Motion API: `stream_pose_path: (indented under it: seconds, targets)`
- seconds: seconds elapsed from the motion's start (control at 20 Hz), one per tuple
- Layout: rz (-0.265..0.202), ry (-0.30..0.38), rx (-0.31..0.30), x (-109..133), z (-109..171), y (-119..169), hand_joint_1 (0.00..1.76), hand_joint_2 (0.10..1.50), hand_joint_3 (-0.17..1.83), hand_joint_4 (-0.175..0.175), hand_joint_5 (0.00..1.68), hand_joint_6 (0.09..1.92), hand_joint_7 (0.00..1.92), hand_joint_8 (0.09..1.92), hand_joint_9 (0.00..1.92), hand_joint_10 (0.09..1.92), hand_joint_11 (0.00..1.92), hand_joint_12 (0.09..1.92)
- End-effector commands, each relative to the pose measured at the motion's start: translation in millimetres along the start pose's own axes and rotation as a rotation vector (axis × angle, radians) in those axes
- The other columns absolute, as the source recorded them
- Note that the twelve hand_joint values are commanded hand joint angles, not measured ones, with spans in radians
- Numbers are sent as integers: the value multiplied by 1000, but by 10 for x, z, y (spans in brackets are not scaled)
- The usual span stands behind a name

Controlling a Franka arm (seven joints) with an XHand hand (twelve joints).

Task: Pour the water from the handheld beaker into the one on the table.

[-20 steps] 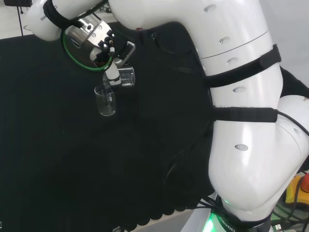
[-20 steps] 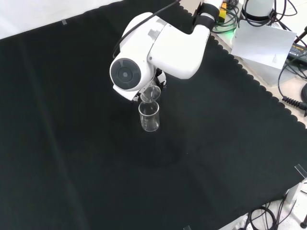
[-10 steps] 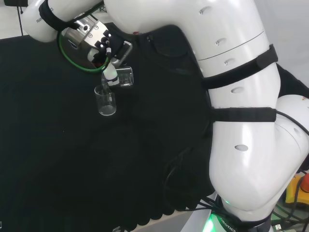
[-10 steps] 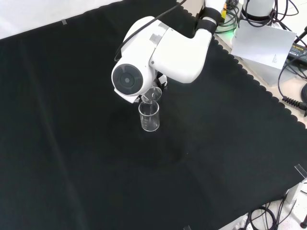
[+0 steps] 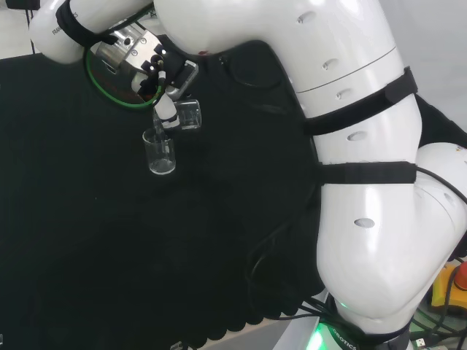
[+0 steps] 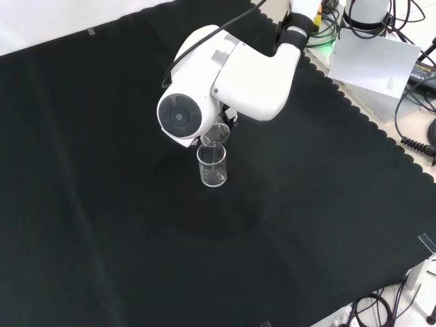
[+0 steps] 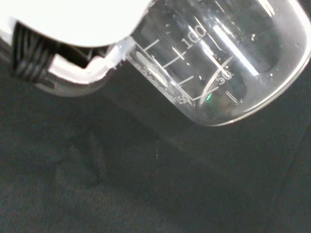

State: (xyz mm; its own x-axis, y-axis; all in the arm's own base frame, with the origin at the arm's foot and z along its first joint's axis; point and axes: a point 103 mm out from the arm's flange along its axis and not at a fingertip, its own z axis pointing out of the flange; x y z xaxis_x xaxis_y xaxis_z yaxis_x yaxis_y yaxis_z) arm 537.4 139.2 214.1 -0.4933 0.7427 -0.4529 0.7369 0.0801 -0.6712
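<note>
Robot hand (image 5: 166, 109) curled round handheld beaker (image 5: 190, 115), tipped just above table beaker (image 5: 160, 152) on surface (image 6: 102, 204). Clear glass: likely light, rigid, slippery, fragile; best gripped at side wall.

Glossy white arm links (image 5: 350, 109), black straps, green cable.

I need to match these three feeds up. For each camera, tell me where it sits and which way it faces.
Head view: behind and above the base, over the white links, at the hand tipping the held beaker.
Front view: opposite, looking down on the cloth; link above the table beaker.
Wrist view: past the palm at the held beaker.
Head and front share both beakers.
</note>
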Motion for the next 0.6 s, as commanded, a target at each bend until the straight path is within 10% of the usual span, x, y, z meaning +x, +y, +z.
stream_pose_path:
  seconds: [0.05, 0.6]
  targets:
    - [-2, -6, 15, 10, -6, 0, 1148, 607, 708, 175, 1342, 573, 1686, 87, 1581, 87, 1191, 838]
    - [2, -23, 36, 36, -32, 7, 1148, 608, 708, 175, 1338, 580, 1685, 87, 1581, 87, 1191, 838]
